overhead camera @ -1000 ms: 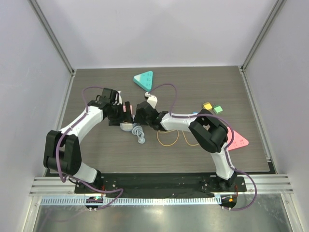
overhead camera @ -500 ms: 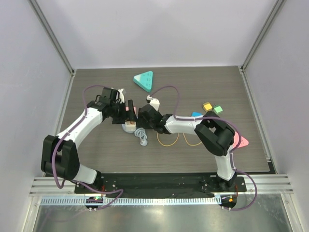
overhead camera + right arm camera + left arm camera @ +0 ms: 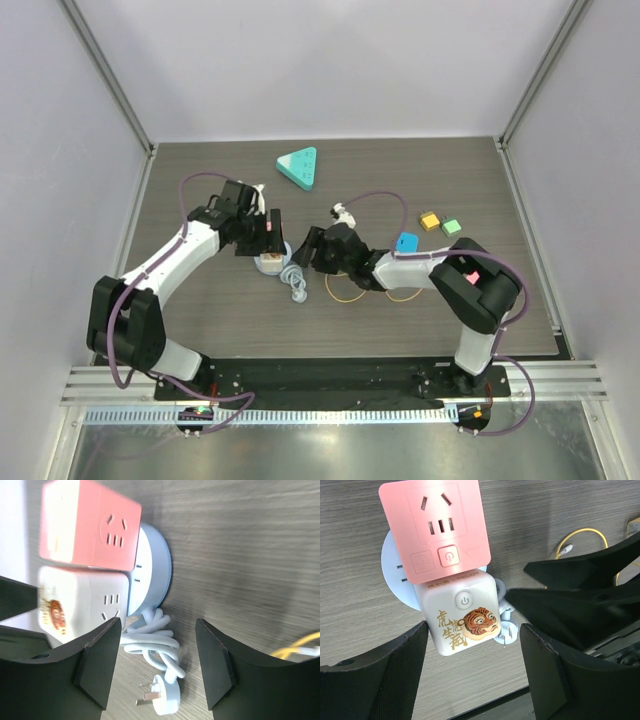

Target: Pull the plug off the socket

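Note:
A round pale-blue socket [image 3: 394, 575] lies on the table. Two cube plugs sit side by side on it: a pink one [image 3: 435, 530] and a white one with a tiger picture [image 3: 462, 615]. My left gripper [image 3: 472, 680] hovers open over the white cube's near end, its fingers apart from the cube's sides. In the right wrist view the socket [image 3: 155, 565] carries the pink cube [image 3: 90, 525] and white cube [image 3: 80, 605]. My right gripper [image 3: 157, 665] is open beside them, with nothing held. From above, left gripper [image 3: 262, 228] and right gripper [image 3: 308, 250] flank the socket [image 3: 270, 263].
The socket's coiled white cable [image 3: 155, 645] ends in a loose pin plug [image 3: 162, 697] on the table. A yellow cable loop [image 3: 350, 290] lies under the right arm. A teal triangle [image 3: 298, 166] and blue [image 3: 407, 242], yellow [image 3: 430, 220] and green [image 3: 452, 227] blocks lie farther off.
My right gripper has drawn back to the right, away from the cubes, and its jaws have opened wider. My left gripper has shifted slightly right over the socket.

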`<state>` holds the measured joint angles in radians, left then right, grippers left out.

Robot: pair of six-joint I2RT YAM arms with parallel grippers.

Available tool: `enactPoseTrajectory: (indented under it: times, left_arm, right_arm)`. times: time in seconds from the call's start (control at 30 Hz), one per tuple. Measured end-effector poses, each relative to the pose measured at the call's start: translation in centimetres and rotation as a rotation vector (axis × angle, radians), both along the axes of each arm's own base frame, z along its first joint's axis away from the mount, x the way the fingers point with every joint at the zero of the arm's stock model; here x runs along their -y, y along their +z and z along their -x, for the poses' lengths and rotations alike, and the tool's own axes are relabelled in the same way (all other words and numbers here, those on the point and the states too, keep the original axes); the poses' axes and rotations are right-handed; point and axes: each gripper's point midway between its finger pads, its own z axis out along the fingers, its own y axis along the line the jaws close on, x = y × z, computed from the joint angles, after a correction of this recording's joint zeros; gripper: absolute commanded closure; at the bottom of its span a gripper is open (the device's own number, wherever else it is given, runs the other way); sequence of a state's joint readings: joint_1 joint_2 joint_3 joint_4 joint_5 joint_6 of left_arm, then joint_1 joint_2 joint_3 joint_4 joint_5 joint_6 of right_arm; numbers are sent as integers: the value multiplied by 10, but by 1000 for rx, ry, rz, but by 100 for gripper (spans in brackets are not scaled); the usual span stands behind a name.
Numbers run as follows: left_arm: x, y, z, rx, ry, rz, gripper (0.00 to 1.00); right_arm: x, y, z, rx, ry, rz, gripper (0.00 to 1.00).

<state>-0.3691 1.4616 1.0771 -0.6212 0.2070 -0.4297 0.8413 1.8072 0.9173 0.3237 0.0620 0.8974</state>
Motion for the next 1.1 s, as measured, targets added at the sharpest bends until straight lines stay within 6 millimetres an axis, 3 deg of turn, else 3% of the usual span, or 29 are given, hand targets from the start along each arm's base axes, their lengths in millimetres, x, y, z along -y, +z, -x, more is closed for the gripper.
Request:
enactPoseTrajectory:
  times: [0.2, 0.53, 0.63, 0.67, 0.83, 0.87, 0.93, 1.1]
  left_arm:
    - [2, -3, -1, -1, -5, -20, 24]
    - [4, -25, 0, -45, -15, -97, 30]
    - [2, -30, 0, -60, -16, -119, 46]
    - [2, -30, -1, -60, -14, -121, 58]
    - [2, -28, -4, -52, -16, -137, 82]
    - [1, -28, -3, -52, -16, -143, 93]
    - [0, -29, -3, -51, -17, -148, 100]
    - [-2, -27, -4, -40, -13, -159, 100]
  right_arm:
    - [9, 18, -12, 31, -20, -89, 33]
    - [4, 22, -5, 44, 6, -163, 34]
    - [1, 25, -8, 52, 8, -194, 34]
    - [0, 25, -7, 51, 12, -200, 34]
    - [-5, 13, -8, 31, 22, -219, 34]
    - [-6, 9, -7, 24, 26, -221, 34]
    - [-7, 2, -7, 13, 30, -224, 36]
    - [-13, -9, -10, -6, 36, -276, 41]
